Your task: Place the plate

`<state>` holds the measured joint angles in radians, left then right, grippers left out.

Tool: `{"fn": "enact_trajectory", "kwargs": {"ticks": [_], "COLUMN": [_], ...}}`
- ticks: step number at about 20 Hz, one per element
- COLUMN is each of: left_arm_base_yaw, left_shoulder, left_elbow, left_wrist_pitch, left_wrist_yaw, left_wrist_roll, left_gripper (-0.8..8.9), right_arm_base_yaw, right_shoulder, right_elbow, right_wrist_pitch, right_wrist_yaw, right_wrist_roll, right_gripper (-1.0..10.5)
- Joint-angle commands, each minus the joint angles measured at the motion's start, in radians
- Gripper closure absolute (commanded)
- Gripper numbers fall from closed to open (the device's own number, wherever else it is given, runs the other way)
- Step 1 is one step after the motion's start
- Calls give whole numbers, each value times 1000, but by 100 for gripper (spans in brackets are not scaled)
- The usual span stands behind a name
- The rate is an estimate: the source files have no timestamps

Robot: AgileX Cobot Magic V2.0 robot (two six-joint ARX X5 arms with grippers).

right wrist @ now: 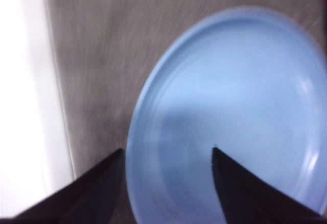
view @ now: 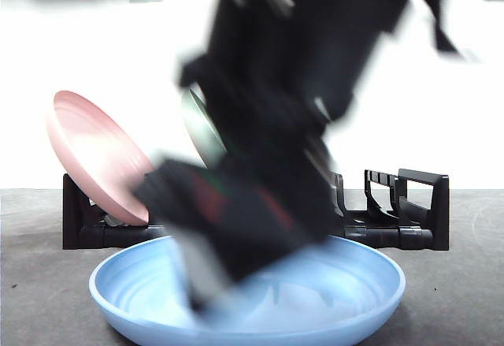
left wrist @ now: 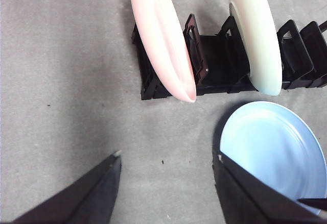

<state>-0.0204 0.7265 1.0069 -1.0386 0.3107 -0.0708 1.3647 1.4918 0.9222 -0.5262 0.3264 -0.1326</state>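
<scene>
A blue plate (view: 248,299) is seen lying flat on the desk (left wrist: 61,81) before a black rack (left wrist: 214,66), where pink (left wrist: 161,35) and pale green plates (left wrist: 255,30) are slotted upright. The right end effector (right wrist: 168,155), jaws spread, is moving off from its rim after letting the plate go; the left end effector (left wrist: 168,160) is held spread nearby.

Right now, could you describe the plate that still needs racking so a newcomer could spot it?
Find the black rack across the table. The blue plate lies flat just in front of it, under the right gripper. Unlike the pink plate and pale green plate, it isn't standing in the rack.
</scene>
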Motion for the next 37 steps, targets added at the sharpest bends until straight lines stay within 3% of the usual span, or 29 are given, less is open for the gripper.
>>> {"fn": "enact_trajectory", "kwargs": {"ticks": [1,4,8,12,16,20,24,35,37], "left_arm_base_yaw": [-2,-7,-35,-75,-133,-178,-198,-198,-198], "left_shoulder": [6,6,23,89,242,446,636,832,832], "left_elbow": [21,21,21,25,69,187,337,415,418], "left_wrist_pitch": [7,19,46,96,167,169,172,209,213], "left_wrist_yaw": [4,4,4,3,-72,-203,-272,-289,-290], "left_wrist_roll": [-5,-61,-159,-248,-255,-225,-196,-154,-148], "left_gripper": [528,530,528,527,527,527,527,539,650], "right_arm_base_yaw": [8,-15,-127,-273,-341,-362,-362,-362,-362], "right_shoulder": [-35,-116,-254,-362,-429,-441,-441,-441,-441], "right_elbow": [93,204,294,307,307,307,307,307,307], "right_wrist_pitch": [-53,-152,-276,-381,-414,-415,-413,-417,-421], "right_wrist_yaw": [-20,-93,-218,-311,-307,-307,-296,-266,-262], "right_wrist_roll": [76,212,498,592,608,608,608,607,608], "right_gripper": [634,634,634,634,634,634,634,634,634]}}
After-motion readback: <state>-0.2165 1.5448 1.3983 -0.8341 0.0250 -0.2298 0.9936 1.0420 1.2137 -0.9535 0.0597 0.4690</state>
